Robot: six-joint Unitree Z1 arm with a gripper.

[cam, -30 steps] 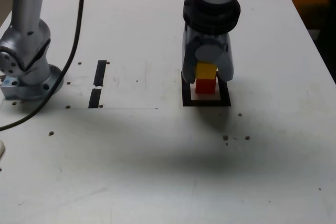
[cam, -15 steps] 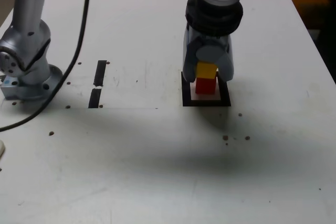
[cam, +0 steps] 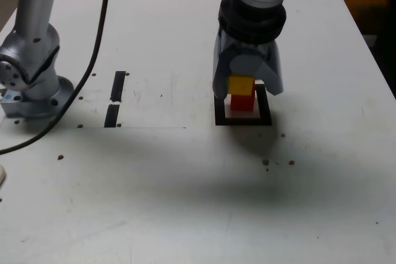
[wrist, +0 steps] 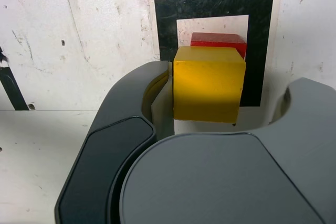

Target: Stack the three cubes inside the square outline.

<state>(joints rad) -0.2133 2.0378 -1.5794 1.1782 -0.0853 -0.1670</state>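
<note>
Found yellow cube (cam: pixel 241 85) stacked on red cube (cam: pixel 242 101) inside square outline (cam: pixel 243 119), near worktop (cam: pixel 185 202) middle. Noted gripper (cam: pixel 247 86) parted around yellow cube, gripping nothing.

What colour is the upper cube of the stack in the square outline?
Yellow: the upper cube sits on the red cube, clearest in the wrist view.

No lettering, number, brand or sign can be read in either view. The yellow cube (wrist: pixel 208 83) and the red cube (wrist: pixel 218 41) show plain faces, the black square outline (wrist: pixel 166 24) is unmarked, and the gripper (cam: pixel 248 86) housing carries no legible label. The white table (cam: pixel 185 183) bears only specks and scuffs.
</note>
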